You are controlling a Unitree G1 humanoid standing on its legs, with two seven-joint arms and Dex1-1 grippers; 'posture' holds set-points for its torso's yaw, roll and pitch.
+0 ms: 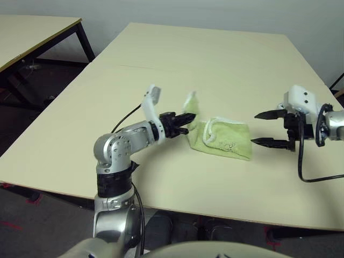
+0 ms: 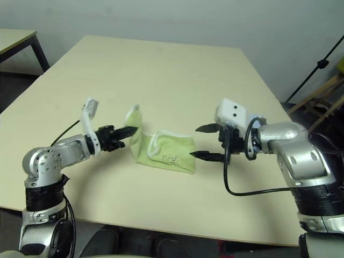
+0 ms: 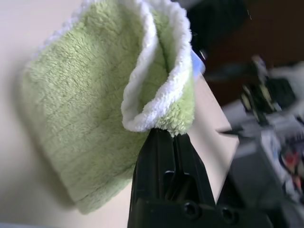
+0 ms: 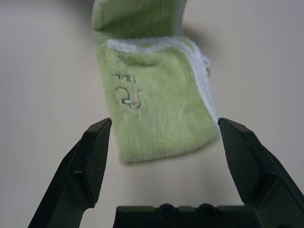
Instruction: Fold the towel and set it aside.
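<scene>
1. The light is even and soft, and it seems to come from above; the counter (image 1: 226, 64) looks pale and flat, without strong glare.
2. Shadows are weak. A thin soft shadow lies under the towel (image 1: 228, 141) and a faint one under the left arm.
3. The floor beside the counter is dim and dark.
4. In the left wrist view the towel and the left pincer (image 3: 167, 142) are quite sharp, but the background behind them is strongly blurred.
5. In the right wrist view the fingers of the right pincer (image 4: 161, 137) are sharp; the far end of the towel is soft and out of focus.
</scene>
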